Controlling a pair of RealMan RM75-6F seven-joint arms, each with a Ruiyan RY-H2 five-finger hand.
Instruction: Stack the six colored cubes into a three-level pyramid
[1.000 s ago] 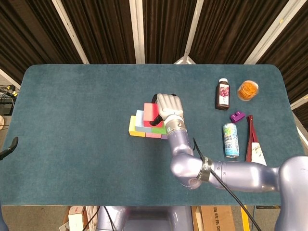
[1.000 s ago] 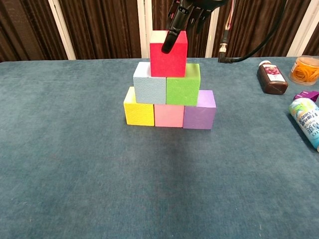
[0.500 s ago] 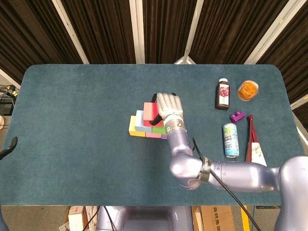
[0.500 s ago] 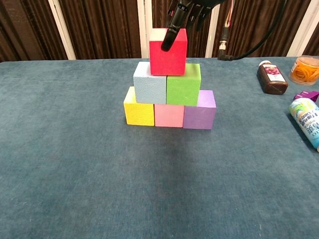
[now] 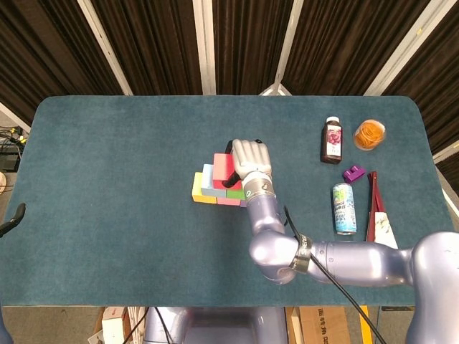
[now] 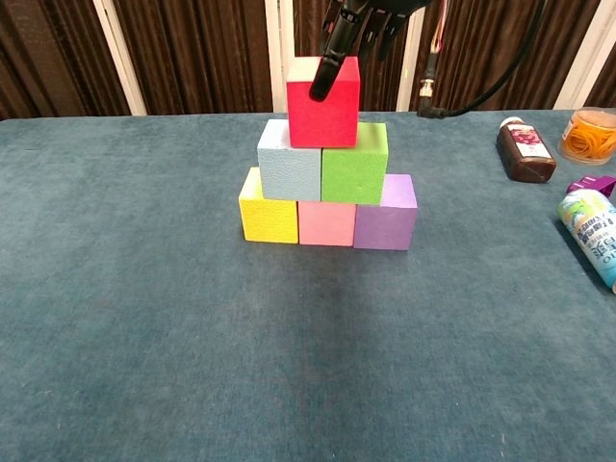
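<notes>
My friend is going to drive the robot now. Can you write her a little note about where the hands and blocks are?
Right hand: over the top of the pyramid, a finger down the front of the red cube; it looks like it holds the cube.
Left hand: only partly in view, at the left edge of the head picture.
Cubes: yellow cube, pink cube and purple cube form the bottom row on the table; light blue cube and green cube sit on them; red on top.
Done: all three levels are stacked.
Left: open the right hand gently and lift it away without nudging the red cube.
</notes>
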